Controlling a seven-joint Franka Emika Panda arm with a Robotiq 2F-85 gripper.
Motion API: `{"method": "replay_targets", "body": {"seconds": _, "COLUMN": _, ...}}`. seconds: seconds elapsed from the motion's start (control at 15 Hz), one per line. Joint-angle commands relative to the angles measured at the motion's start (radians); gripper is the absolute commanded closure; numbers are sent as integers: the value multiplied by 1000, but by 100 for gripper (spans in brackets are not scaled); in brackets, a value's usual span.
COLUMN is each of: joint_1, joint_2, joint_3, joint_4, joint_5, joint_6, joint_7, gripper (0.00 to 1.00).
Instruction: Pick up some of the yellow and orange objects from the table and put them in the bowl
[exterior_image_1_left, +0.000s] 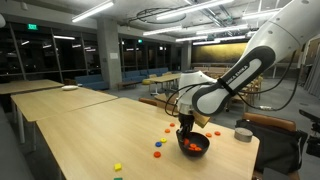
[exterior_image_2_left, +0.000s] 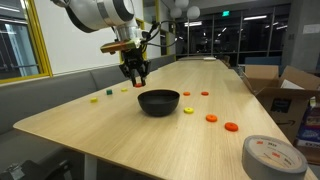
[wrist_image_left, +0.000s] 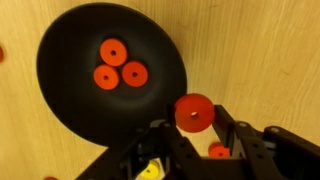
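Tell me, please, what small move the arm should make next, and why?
Probably shift the claw slightly toward the middle of the bowl, then open. In the wrist view the orange disc it holds sits by the rim, not over the middle, where three discs already lie.

Here's the long pale wooden table (exterior_image_2_left: 80, 125). The black bowl (exterior_image_2_left: 159, 101) sits on it just beyond the fingers (wrist_image_left: 232, 132). Off to one side of the fingers, one orange piece (wrist_image_left: 218, 151) lies on the bare wood. More orange pieces (exterior_image_2_left: 211, 118) are strewn on the bowl's far side, well apart from the fingers. Two yellow pieces (exterior_image_2_left: 95, 98) lie off the opposite way. A small blue piece (exterior_image_1_left: 157, 154) and a grey tape roll (exterior_image_2_left: 272, 157) rest farther off.
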Motion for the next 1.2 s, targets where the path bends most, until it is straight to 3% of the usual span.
{"method": "replay_targets", "body": {"seconds": 0.0, "joint_1": -53, "joint_2": -27, "joint_3": -20, "joint_4": -45, "joint_5": 20, "joint_6": 45, "joint_7": 4, "gripper": 81}}
{"method": "replay_targets", "body": {"seconds": 0.33, "joint_1": -106, "joint_2": -6, "joint_3": -49, "joint_4": -33, "joint_5": 40, "joint_6": 52, "joint_7": 1, "gripper": 80}}
{"method": "replay_targets", "body": {"seconds": 0.4, "joint_1": -112, "joint_2": 0, "joint_3": -53, "joint_4": -28, "joint_5": 42, "joint_6": 43, "joint_7": 10, "gripper": 33}}
{"method": "replay_targets", "body": {"seconds": 0.53, "joint_1": -120, "joint_2": 12, "joint_3": -56, "joint_4": -22, "joint_5": 49, "joint_6": 45, "joint_7": 9, "gripper": 26}}
{"method": "replay_targets", "body": {"seconds": 0.73, "joint_1": -121, "joint_2": 25, "joint_3": -55, "joint_4": -15, "joint_5": 63, "joint_6": 43, "joint_7": 17, "gripper": 1}}
{"method": "replay_targets", "body": {"seconds": 1.13, "joint_1": -83, "joint_2": 61, "joint_3": -10, "joint_4": 46, "joint_5": 167, "joint_6": 43, "joint_7": -10, "gripper": 0}}
